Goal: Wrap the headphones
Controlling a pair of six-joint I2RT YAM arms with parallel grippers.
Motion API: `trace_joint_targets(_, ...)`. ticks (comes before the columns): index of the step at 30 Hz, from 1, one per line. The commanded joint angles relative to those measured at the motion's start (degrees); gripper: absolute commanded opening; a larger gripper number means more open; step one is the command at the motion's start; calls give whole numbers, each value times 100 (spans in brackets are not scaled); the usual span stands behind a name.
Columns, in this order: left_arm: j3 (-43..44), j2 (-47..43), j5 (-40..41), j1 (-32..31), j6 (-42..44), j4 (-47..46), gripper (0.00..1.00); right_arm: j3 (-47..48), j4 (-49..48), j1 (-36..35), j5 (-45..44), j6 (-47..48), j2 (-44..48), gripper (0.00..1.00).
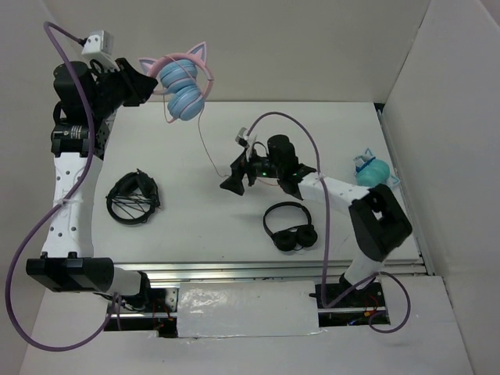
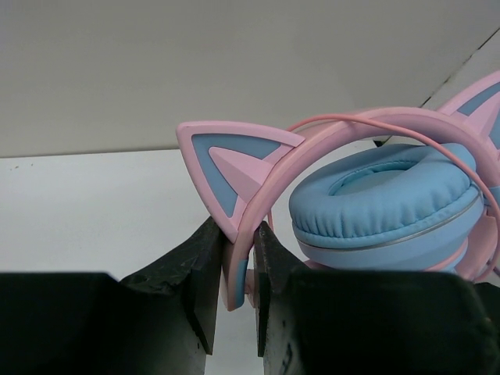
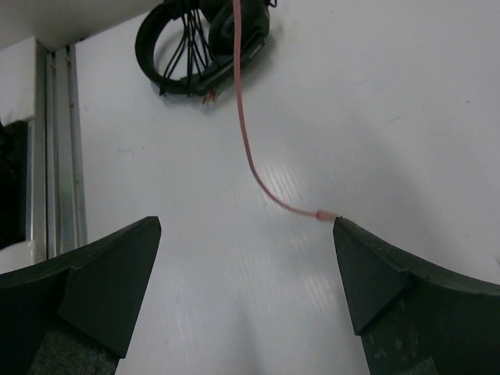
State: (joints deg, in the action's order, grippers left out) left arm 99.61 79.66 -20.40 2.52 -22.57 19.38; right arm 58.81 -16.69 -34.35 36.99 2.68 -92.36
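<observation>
Both arms, the left arm (image 1: 66, 187) and the right arm (image 1: 340, 190), pair white link shells with black joint housings. A lilac cable (image 1: 285, 115) trails back from behind each claw. The left claw (image 2: 236, 226) and the right claw (image 3: 247, 223) have matte black, wedge-shaped fingers (image 3: 109, 289) with grainy faces. A small white camera box (image 1: 99, 41) sits behind each claw. A green light (image 1: 266, 165) glows just behind the right claw.

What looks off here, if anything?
The headphones hang from the left gripper, clamped by the band, and their pink cable trails loose to the table, its plug lying by the open right gripper.
</observation>
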Motion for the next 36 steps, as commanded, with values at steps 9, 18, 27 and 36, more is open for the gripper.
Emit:
trace_joint_targets(9, 691, -469, -841, -103, -169, -488, 0, 1440, -1795, -222, 512, -1946, -2206, 77)
trace_joint_targets(18, 586, -820, -2458, -103, -301, -1067, 0, 1151, -1795, 446, 440, -2351, -1795, 0)
trace_joint_targets(27, -152, -768, -4173, -602, 1015, -1184, 0, 2133, 1420, 1561, -394, -787, -1100, 0)
trace_joint_targets(36, -1048, -442, -2044, -2289, 3724, 479, 0, 4111, 3864, 2125, -999, 225, -1136, 0)
